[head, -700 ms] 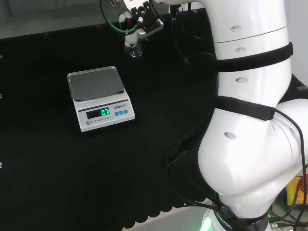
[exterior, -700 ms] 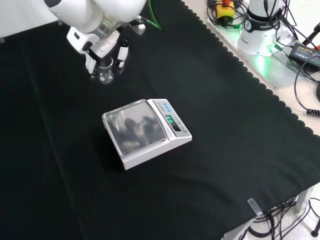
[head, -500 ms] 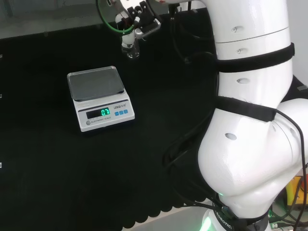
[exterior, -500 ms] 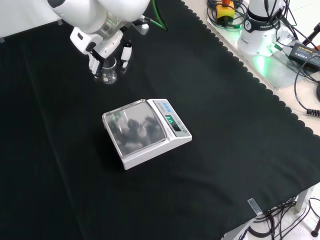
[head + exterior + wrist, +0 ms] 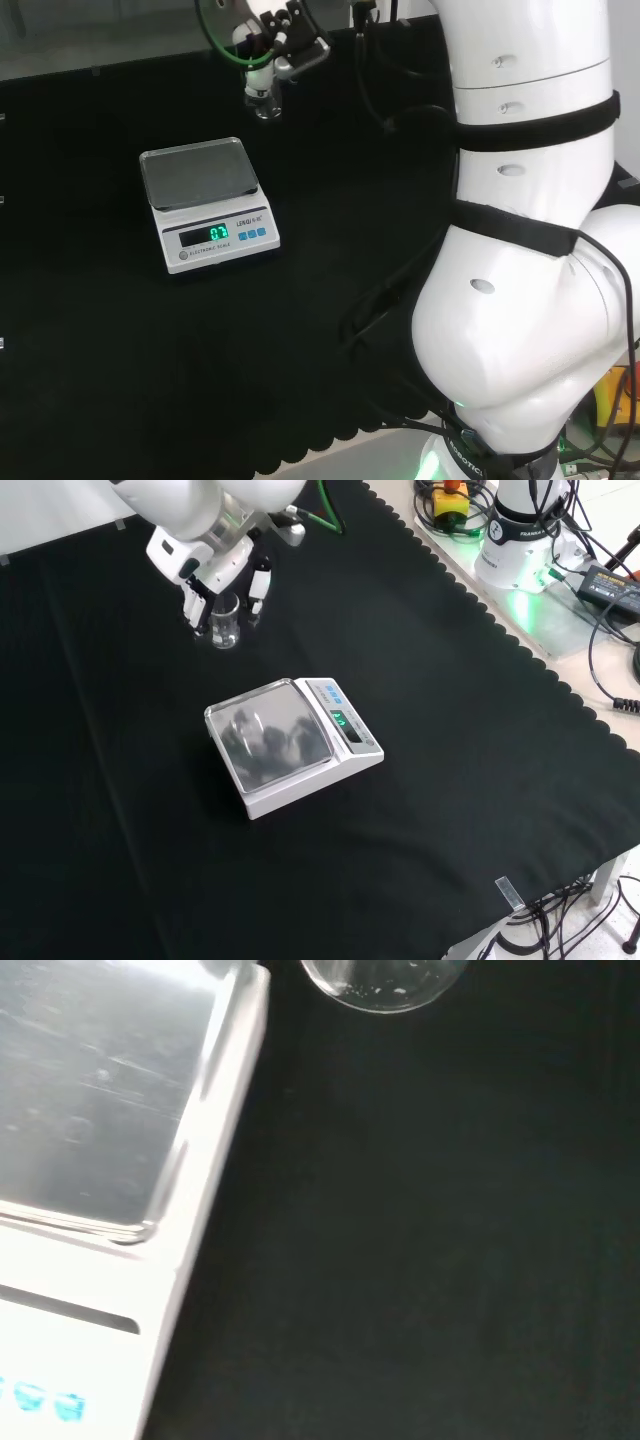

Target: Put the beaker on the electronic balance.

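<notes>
The small clear glass beaker [image 5: 262, 100] [image 5: 225, 628] stands upright between the fingers of the black and white hand [image 5: 278, 40] [image 5: 210, 565], which is shut on it from above. The white electronic balance [image 5: 205, 205] [image 5: 295, 745] with a bare steel pan sits on the black cloth, its display lit green. In the head view the beaker is beyond the balance and a little right of its pan. In the front view it is above and left of the pan. The wrist view has the beaker's round base [image 5: 385, 982] beside the pan's corner [image 5: 100, 1100].
The arm's big white links [image 5: 520, 230] stand at the right in the head view. Cables, a power brick and the arm's base [image 5: 525, 540] lie past the cloth's scalloped edge at the upper right in the front view. A green cable [image 5: 215, 35] loops by the hand.
The hand has carried the beaker a little left in the head view, slightly right in the front view, nearer to the balance. The balance has not moved.
</notes>
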